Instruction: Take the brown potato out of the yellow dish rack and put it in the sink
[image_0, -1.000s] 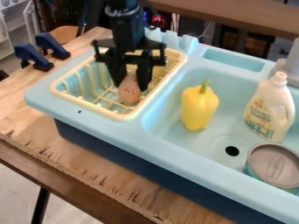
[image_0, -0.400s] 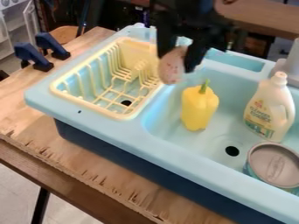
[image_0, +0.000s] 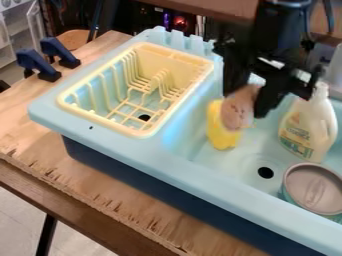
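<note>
The gripper (image_0: 247, 99) hangs over the right-hand basin of the light blue sink (image_0: 175, 142), shut on a pinkish-brown, egg-shaped object (image_0: 238, 107). That object hangs in front of the yellow bell pepper (image_0: 219, 135) and covers its stem and upper right part. The pepper stands upright in the basin. A pale yellow dish rack (image_0: 135, 131) sits in the left part of the sink, away from the gripper.
A white bottle (image_0: 304, 129) stands in the basin just right of the gripper. A round tin can (image_0: 312, 189) is at the basin's lower right, beside the drain hole (image_0: 266, 172). Dark blue clamps (image_0: 37, 65) grip the wooden table (image_0: 33, 131) at the left.
Holding the pinkish object, the gripper has lifted out of the dish rack, travelled right across the divider and come to a spot over the basin, in front of the pepper.
</note>
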